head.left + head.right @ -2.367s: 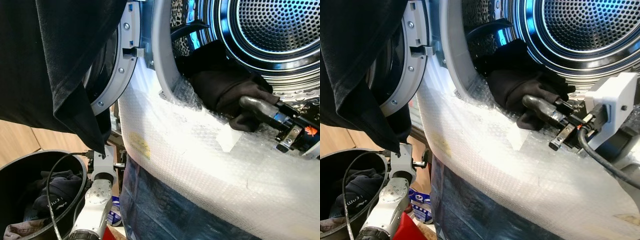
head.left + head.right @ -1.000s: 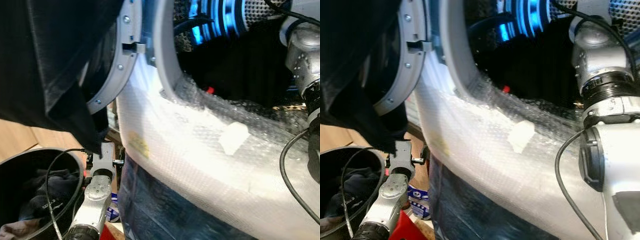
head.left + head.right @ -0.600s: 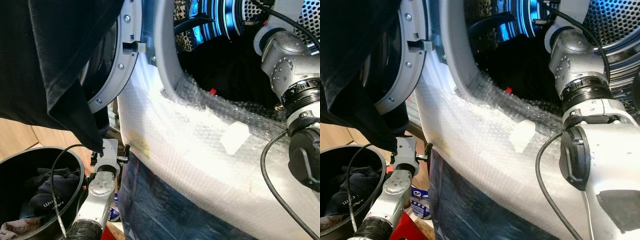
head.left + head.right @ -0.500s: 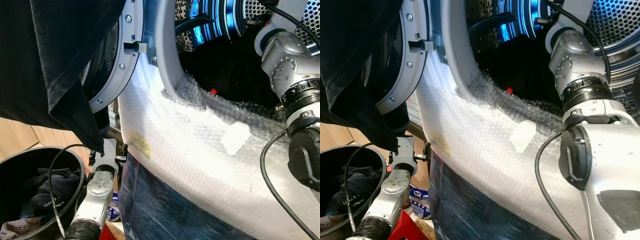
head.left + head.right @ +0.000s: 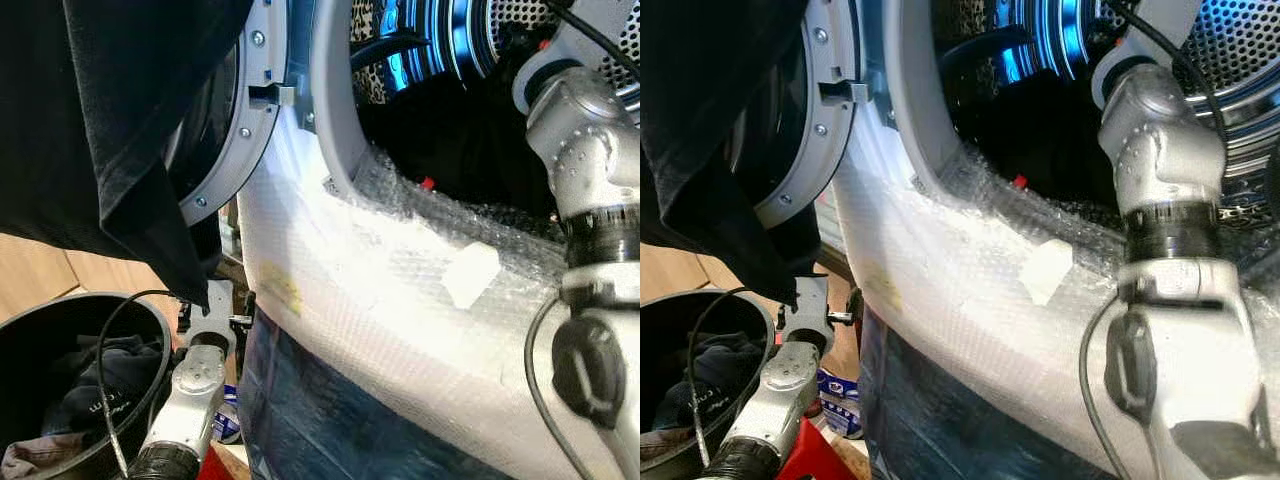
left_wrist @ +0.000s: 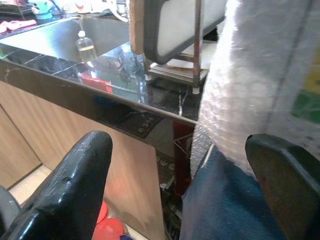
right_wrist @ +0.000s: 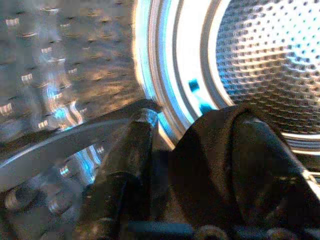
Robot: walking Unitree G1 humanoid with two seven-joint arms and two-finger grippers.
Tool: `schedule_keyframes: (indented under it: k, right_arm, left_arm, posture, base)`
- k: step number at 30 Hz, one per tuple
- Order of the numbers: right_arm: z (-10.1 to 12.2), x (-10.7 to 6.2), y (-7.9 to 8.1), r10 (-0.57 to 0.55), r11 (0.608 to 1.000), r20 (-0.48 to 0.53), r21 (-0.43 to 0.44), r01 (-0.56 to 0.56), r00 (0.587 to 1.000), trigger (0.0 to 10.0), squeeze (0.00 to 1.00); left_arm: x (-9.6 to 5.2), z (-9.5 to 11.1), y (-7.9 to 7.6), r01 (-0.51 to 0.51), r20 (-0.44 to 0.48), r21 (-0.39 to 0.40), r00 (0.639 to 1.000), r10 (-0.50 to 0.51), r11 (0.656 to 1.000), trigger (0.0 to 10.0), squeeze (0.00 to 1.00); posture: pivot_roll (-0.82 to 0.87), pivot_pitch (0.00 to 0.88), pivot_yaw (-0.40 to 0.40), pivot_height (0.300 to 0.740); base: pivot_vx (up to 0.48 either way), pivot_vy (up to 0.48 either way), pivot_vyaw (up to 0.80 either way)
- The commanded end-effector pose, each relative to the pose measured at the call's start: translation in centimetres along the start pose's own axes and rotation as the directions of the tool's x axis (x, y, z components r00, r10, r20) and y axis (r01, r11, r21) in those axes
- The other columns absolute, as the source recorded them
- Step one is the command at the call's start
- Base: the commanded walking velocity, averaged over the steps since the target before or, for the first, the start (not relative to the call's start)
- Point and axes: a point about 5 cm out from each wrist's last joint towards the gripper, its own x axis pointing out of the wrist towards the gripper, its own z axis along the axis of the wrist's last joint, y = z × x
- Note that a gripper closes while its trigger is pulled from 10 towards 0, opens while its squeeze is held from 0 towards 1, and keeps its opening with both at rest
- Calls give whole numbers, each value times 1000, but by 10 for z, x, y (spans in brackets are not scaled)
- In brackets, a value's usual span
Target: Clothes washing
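Left eye view, left to right: laundry basket (image 5: 60,390) low, left end effector (image 6: 175,190) spread and idle beside it; far right, right end effector (image 7: 195,165) inside drum (image 7: 270,60), pinching dark garment (image 7: 215,150). Risk: cloth snagging on bubble-wrapped rim (image 5: 420,250), spilling out.

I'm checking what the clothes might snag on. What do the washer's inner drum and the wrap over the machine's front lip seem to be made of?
The perforated silver drum looks like polished stainless steel: mirror-bright, with blue glints and rows of small punched holes. The white wrap on the front lip appears to be plastic bubble wrap: translucent, glossy, with a regular pattern of small bubbles. Both look smooth, though the pictures cannot show burrs.
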Motion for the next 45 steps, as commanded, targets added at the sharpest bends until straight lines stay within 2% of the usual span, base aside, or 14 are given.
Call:
schedule_keyframes:
  k: [1, 3, 4, 10, 16, 21, 24, 28, 31, 33, 35, 36, 42, 45]
  right_arm:
    - [5, -10, -5, 3, 1000, 16, -26, -3, 1000, 10000, 1000]
    - [5, -14, -10, -10, 999, 14, -42, 10, 1000, 10000, 1000]
    - [2, -27, -15, 13, 996, 5, -91, -12, 1000, 10000, 55]
    - [-2, -56, -23, 143, 974, 36, -182, -135, 989, 10000, 0]
    - [13, -79, -27, 235, 969, 78, -93, -227, 969, 10000, 0]
    - [18, -97, -23, 338, 935, 76, -143, -325, 938, 10000, 0]
    - [28, -109, -21, 426, 903, 138, -120, -412, 894, 10000, 0]
    - [26, -139, -13, 613, 787, 202, -63, -614, 764, 10000, 0]
    - [19, -147, -9, 663, 742, 195, -40, -670, 723, 10000, 0]
    - [12, -166, 3, 758, 591, 273, 97, -801, 592, 10000, 0]
    - [10, -187, 14, 772, 361, 451, 270, -893, 449, 10000, 0]
    - [8, -193, 16, 763, 288, 494, 318, -903, 417, 10000, 0]
    - [-33, -228, 27, 857, 19, 441, 489, -872, 266, 10000, 0]
    - [-56, -243, 21, 878, -56, 409, 603, -796, 248, 10000, 0]
  left_arm:
    - [-1, 1, -4, 23, -3, 1, 1000, -23, 1000, 10000, 0]
    - [-1, 1, -4, 24, -4, 0, 1000, -24, 1000, 10000, 0]
    - [-3, -1, -5, 26, -8, 0, 1000, -26, 1000, 10000, 0]
    - [-5, -2, -1, 25, -13, 7, 1000, -25, 1000, 10000, 0]
    - [-7, -4, 2, 24, -23, 13, 999, -24, 1000, 10000, 0]
    - [-7, -4, 2, 27, -25, 11, 999, -27, 1000, 10000, 0]
    - [-8, -4, 0, 33, -28, 9, 999, -33, 999, 10000, 0]
    - [-9, -6, -3, 65, -35, 19, 997, -65, 998, 10000, 0]
    - [-9, -5, -4, 70, -35, 22, 997, -70, 997, 10000, 0]
    - [-9, -3, -4, 65, -18, 19, 998, -65, 998, 10000, 0]
    - [-10, 4, 1, 12, 32, -10, 999, -12, 1000, 10000, 0]
    - [-11, 6, 3, -11, 50, -24, 999, 12, 1000, 10000, 0]
    - [-18, 16, 17, -98, 141, -21, 985, 100, 995, 10000, 0]
    - [-21, 15, 25, -140, 144, -23, 979, 142, 990, 10000, 0]
  posture:
    - [-136, 0, -90, 740]
    - [-133, 0, -89, 740]
    - [-132, 0, -88, 740]
    - [-122, 0, -82, 740]
    - [-132, 0, -76, 740]
    - [-138, 0, -71, 740]
    - [-148, 0, -60, 740]
    - [-161, 0, -39, 740]
    - [-159, 0, -38, 740]
    - [-160, 0, -35, 740]
    - [-164, 0, -32, 740]
    - [-164, 0, -32, 740]
    - [-120, 0, -57, 740]
    - [-109, 0, -63, 740]
  base:
    - [0, 0, 0]
    - [0, 0, 0]
    - [0, 0, 0]
    - [0, 0, 0]
    - [0, 0, 0]
    - [0, 0, 0]
    - [0, 0, 0]
    - [0, 0, 0]
    - [0, 0, 0]
    - [0, 0, 0]
    - [0, 0, 0]
    - [0, 0, 0]
    - [0, 0, 0]
    - [0, 0, 0]
